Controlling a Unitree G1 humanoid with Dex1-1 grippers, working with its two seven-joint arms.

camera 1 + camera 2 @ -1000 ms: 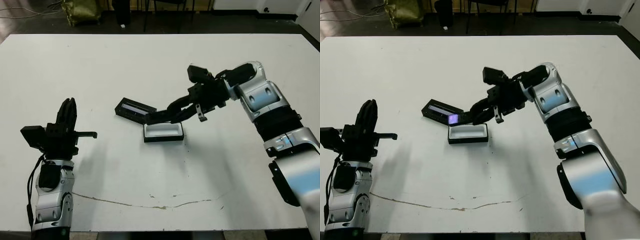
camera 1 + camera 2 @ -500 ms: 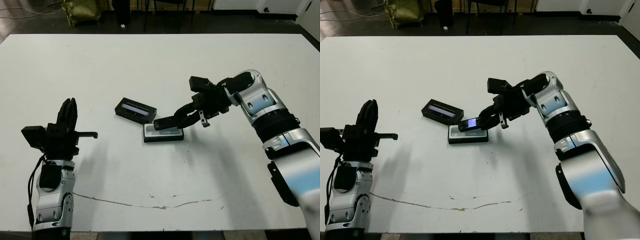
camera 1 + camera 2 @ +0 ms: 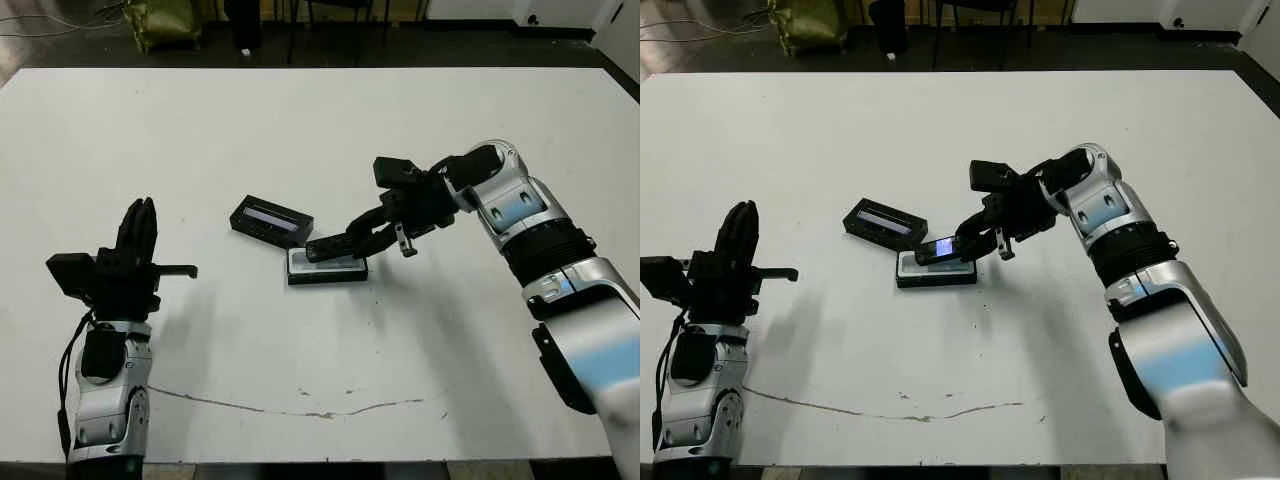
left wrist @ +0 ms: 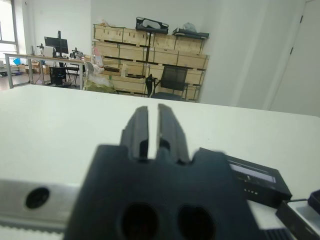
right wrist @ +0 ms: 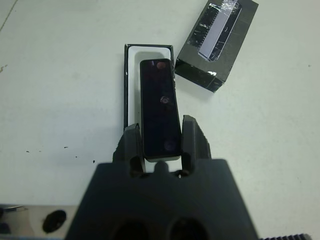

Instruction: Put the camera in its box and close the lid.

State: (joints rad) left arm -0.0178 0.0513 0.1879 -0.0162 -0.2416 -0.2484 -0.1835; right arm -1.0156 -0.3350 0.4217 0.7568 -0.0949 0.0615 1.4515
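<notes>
The camera (image 3: 328, 246), a slim black bar with a bluish-lit spot, hangs tilted just above the box (image 3: 327, 267), a shallow black tray with white lining. My right gripper (image 3: 350, 238) is shut on the camera's near end. In the right wrist view the camera (image 5: 159, 115) lies between the two fingers (image 5: 191, 137), lengthwise over the box (image 5: 131, 85). The black lid (image 3: 270, 220) with its glossy window strip rests on the table just left of the box, touching its corner. My left gripper (image 3: 137, 228) stands far to the left, fingers pointing forward and shut on nothing.
A thin brown crack line (image 3: 300, 411) runs across the white table (image 3: 330, 130) near its front edge. Beyond the far edge are a dark floor, chair legs and an olive bag (image 3: 160, 20).
My right gripper has carried the camera from above the lid's near corner down and to the right, over the box. The left arm has barely moved.
</notes>
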